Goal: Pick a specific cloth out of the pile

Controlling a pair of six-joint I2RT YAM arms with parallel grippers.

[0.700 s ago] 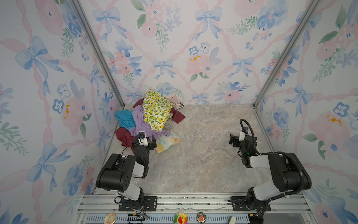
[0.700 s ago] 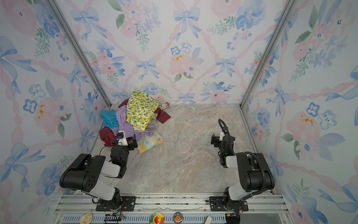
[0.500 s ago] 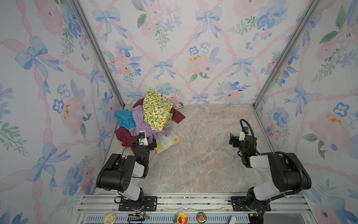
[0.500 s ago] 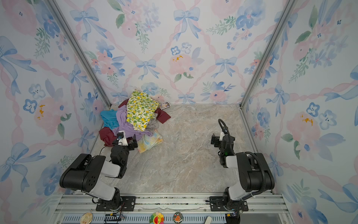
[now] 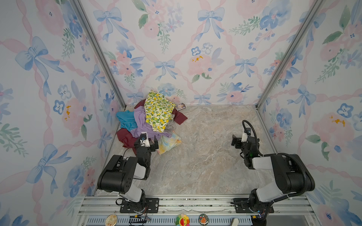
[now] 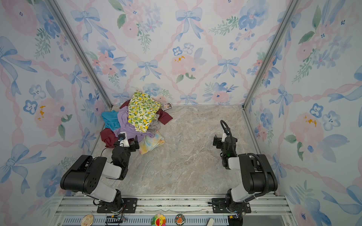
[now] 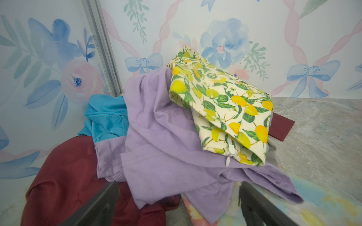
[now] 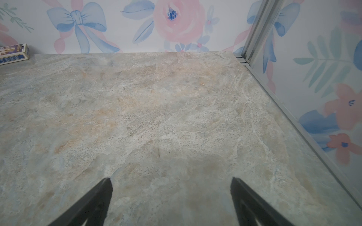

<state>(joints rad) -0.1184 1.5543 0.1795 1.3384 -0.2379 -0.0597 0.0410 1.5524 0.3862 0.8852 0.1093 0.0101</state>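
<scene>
– Floral wallpaper all round, marble-look counter (image 5: 205, 160) below, and the pile (image 5: 154, 125) is jammed into the far left corner. Where's our cloth?

– Turquoise, at the back of the pile. In both top views the cloth (image 5: 126, 120) sits hard against the wall, and the lavender cloth (image 7: 162, 140) laps over its near edge.

– And the left fingers (image 7: 101, 207)?

– Spread wide, holding nothing, poised at the pile's near edge. Lavender and the maroon cloth (image 7: 66, 176) lie between them. That's my worry: close here and they get the wrong fabric.

– So they must reach over.

– Yes, and that's risky. Going across the heap could snag lavender or knock the lemon cloth (image 7: 221, 101) perched on top. Pinch low and I'd expect two layers together, given that overlap. Go too far and a finger meets the wall.

– And the pull?

– Soft fabric, partly buried. It may drag its neighbours along, or slip out of a shallow pinch.

– Right fingers (image 8: 96, 199)?

– Parted too, empty, over bare counter well apart from the pile. No help pinning the heap from there.
</scene>
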